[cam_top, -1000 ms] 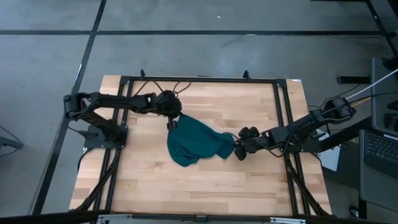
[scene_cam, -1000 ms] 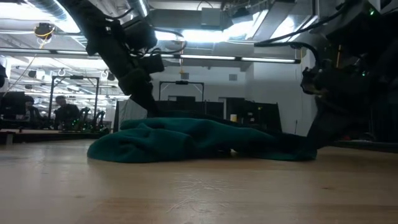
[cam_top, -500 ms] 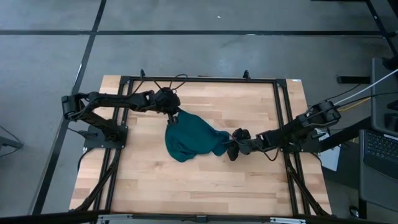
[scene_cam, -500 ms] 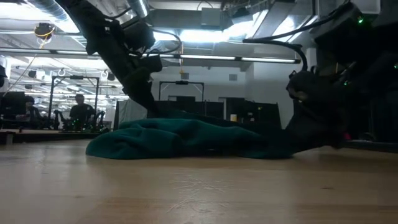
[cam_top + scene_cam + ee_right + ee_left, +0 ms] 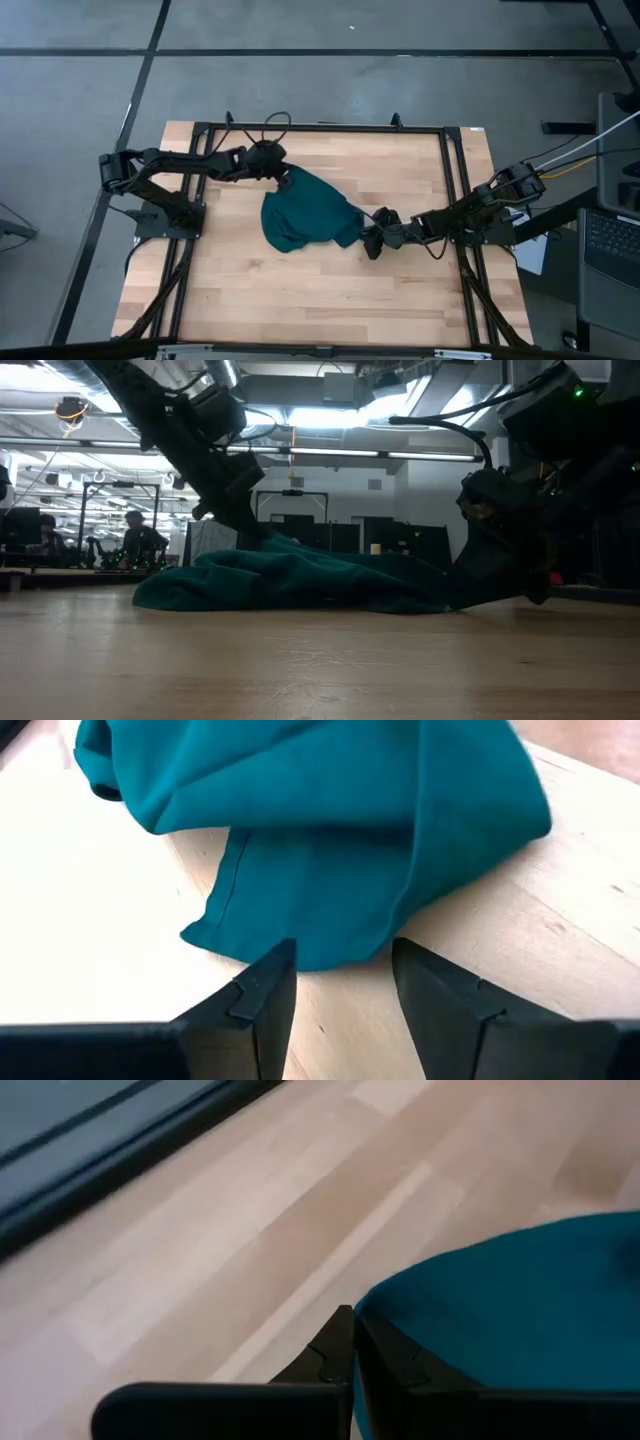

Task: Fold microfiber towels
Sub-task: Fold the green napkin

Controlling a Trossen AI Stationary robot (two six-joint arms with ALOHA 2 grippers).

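Observation:
The dark teal towel (image 5: 305, 212) lies bunched on the middle of the wooden table, and it also shows in the low view (image 5: 290, 575). My left gripper (image 5: 279, 180) is shut on the towel's far left end. My right gripper (image 5: 340, 970) is open and low over the table at the towel's right end (image 5: 368, 241). The towel's folded near edge (image 5: 300, 945) lies just ahead of and between its fingertips, and I cannot tell whether they touch it. No white tag shows. My left gripper pinches the towel's far left end (image 5: 385, 1312) between its two shut fingers; one layer or several, I cannot tell. The fingers slant down from the table's far left. That end is raised off the table (image 5: 262, 538), and the rest of the towel slopes down and lies on the wood.
A black frame (image 5: 320, 127) runs around the table's edges. Bare wood lies toward the table's near edge (image 5: 320, 300). Both arms' bases stand at the table's left and right sides. People sit at desks in the room behind (image 5: 140, 540).
My left gripper has gone a little toward the table's far left and up, drawing the towel's far end with it. My right gripper has gone toward the table's left. The towel has slid left and bunched more closely.

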